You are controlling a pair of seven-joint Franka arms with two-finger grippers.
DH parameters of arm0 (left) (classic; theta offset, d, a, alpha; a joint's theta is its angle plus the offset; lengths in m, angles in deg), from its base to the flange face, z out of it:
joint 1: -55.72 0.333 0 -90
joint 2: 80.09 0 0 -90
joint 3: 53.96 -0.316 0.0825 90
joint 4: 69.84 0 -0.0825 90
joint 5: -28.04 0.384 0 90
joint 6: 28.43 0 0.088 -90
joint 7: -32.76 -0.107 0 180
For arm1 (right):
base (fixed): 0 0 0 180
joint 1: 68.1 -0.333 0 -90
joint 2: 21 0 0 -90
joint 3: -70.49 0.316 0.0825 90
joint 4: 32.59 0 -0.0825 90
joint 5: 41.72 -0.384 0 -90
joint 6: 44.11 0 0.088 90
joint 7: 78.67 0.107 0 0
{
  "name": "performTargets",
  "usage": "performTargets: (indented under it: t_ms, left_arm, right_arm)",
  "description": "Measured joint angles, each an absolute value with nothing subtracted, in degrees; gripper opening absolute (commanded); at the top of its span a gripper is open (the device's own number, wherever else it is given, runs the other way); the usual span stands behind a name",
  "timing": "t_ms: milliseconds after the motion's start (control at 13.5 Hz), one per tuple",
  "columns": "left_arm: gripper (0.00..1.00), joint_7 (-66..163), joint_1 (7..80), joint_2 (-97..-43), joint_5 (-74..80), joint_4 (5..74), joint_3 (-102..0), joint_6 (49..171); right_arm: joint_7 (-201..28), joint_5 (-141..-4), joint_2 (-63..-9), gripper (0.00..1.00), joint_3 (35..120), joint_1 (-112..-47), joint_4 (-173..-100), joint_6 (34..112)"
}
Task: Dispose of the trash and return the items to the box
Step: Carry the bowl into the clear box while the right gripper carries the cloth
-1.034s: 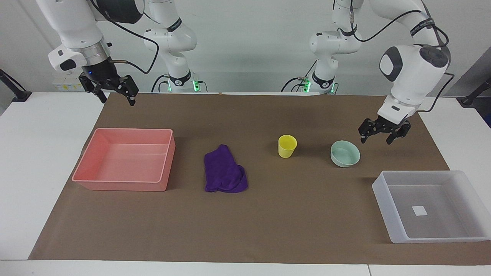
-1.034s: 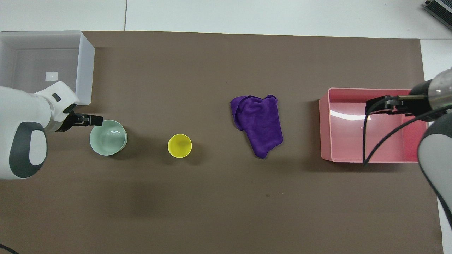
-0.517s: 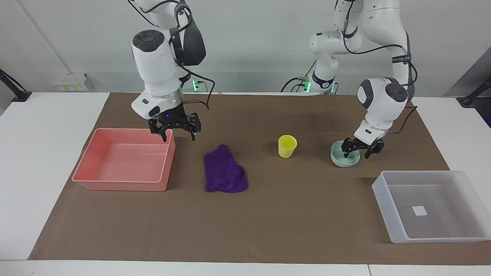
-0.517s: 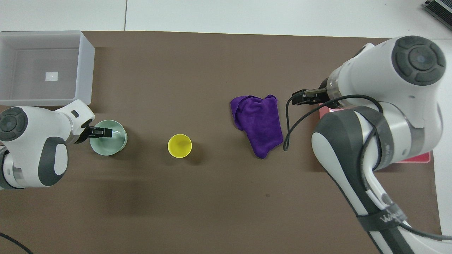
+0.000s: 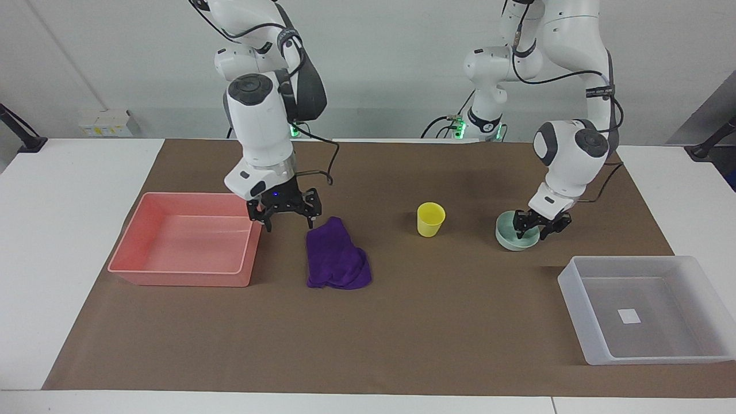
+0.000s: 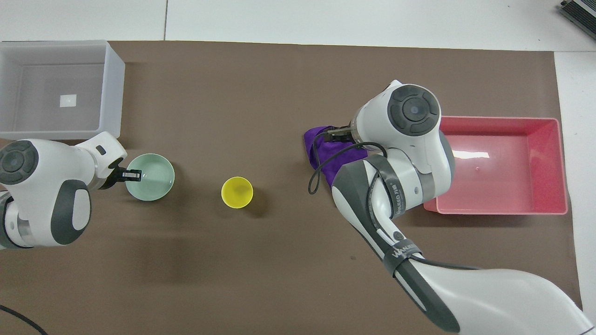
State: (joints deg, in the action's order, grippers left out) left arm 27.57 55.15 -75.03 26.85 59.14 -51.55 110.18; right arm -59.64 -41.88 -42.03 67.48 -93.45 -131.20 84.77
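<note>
The purple cloth [image 5: 336,259] lies crumpled on the brown mat [image 5: 402,333], beside the pink bin [image 5: 184,238]. My right gripper [image 5: 286,218] is open and hangs low over the cloth's edge that faces the pink bin. In the overhead view my right arm covers most of the cloth [image 6: 314,149]. The yellow cup [image 5: 430,219] stands upright mid-mat. My left gripper [image 5: 537,225] is down on the mint-green bowl [image 5: 512,238], shut on the part of its rim toward the left arm's end; it also shows in the overhead view [image 6: 129,175]. The translucent box [image 5: 644,310] is empty.
The pink bin [image 6: 503,165] is empty, at the right arm's end. The translucent box [image 6: 60,88] stands at the left arm's end, farther from the robots than the bowl [image 6: 151,177]. The cup [image 6: 237,191] stands between bowl and cloth.
My right arm swung from past the pink bin and came down beside the cloth. My left gripper dropped onto the bowl's rim and closed; the bowl shifted slightly toward the cup.
</note>
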Motion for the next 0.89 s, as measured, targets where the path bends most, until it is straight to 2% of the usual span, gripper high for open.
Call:
performTargets:
  t_ms: [222, 443, 665, 739, 887]
  left_arm:
    - [0.00, 27.4, 55.2, -75.9, 26.8, 52.6, -51.7, 102.6]
    - [0.00, 26.5, 55.4, -75.5, 26.8, 43.6, -52.1, 96.9]
    - [0.00, 26.3, 56.9, -73.2, 26.8, 38.9, -52.3, 97.4]
    - [0.00, 26.2, 58.0, -72.1, 26.8, 37.5, -52.4, 98.9]
    - [0.00, 25.9, 60.5, -69.1, 26.9, 32.4, -52.5, 100.3]
  right_arm:
    - [-59.0, -41.9, -46.0, 1.00, 67.4, -94.3, -133.2, 91.8]
    - [-59.0, -41.9, -47.4, 1.00, 67.4, -94.6, -137.6, 98.6]
    - [-59.0, -41.9, -47.5, 1.00, 67.4, -95.3, -139.3, 100.1]
    - [-59.0, -41.9, -47.5, 0.76, 67.4, -95.4, -139.7, 100.1]
    - [-59.0, -41.9, -47.5, 0.06, 67.2, -95.4, -140.2, 100.1]
